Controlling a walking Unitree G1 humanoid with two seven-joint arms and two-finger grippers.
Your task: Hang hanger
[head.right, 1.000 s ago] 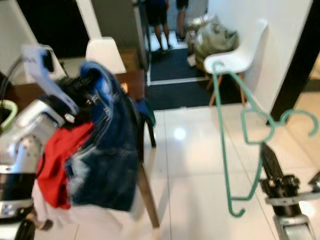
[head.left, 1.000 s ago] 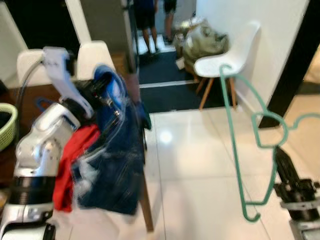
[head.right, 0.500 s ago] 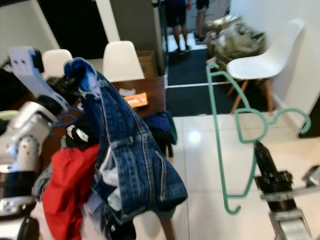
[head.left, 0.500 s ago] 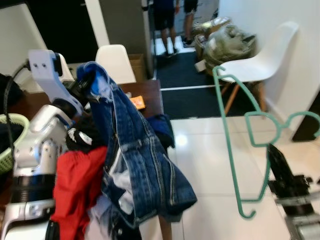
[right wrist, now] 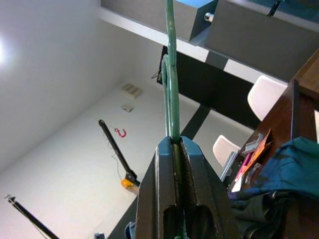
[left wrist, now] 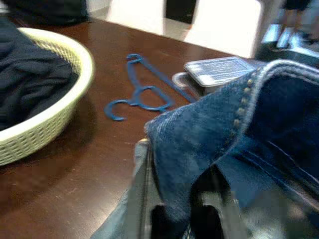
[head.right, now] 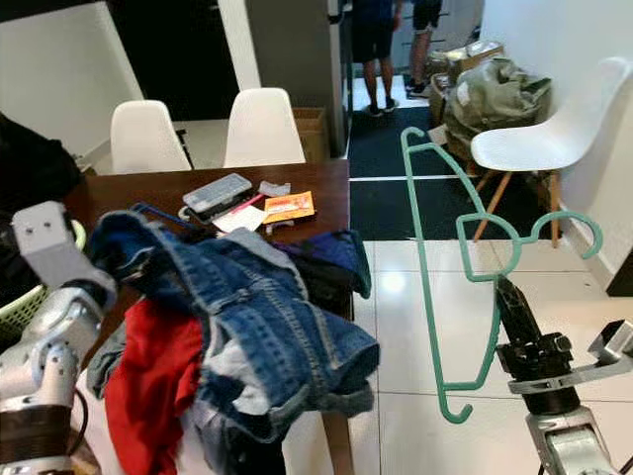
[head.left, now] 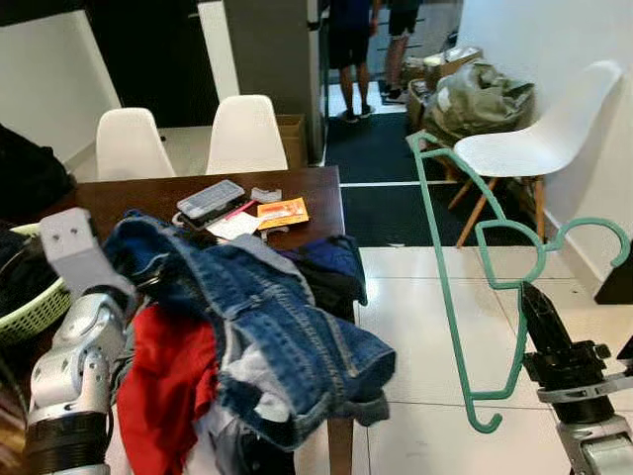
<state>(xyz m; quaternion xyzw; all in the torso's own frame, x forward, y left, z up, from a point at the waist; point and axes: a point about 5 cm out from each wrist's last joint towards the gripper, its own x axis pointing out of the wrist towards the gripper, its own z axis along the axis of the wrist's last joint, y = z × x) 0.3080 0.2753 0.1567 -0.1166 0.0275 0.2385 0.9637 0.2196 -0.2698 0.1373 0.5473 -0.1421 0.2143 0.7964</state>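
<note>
A green plastic hanger (head.left: 440,267) stands upright over the white floor at the right. My right gripper (head.left: 531,297) is shut on it just below its hook, and the thin green bar is pinched between the fingers (right wrist: 174,144). On the left, blue jeans (head.left: 277,336) lie draped over a clothes pile at the front edge of the brown table (head.left: 148,198). My left gripper (left wrist: 177,209) is shut on a fold of the denim. A small blue hanger (left wrist: 144,94) lies flat on the table beyond it.
A pale woven basket (left wrist: 50,114) of dark clothes sits at the table's left. A red garment (head.left: 173,386), a clear case (head.left: 210,198) and an orange packet (head.left: 282,210) lie on the table. White chairs (head.left: 247,134) stand behind it, another (head.left: 544,139) stands right, and two people (head.left: 348,49) stand in the doorway.
The camera has shifted. My left arm has come down, and the jeans it held up high now lie spread over the pile. The right gripper keeps hold of the green hanger.
</note>
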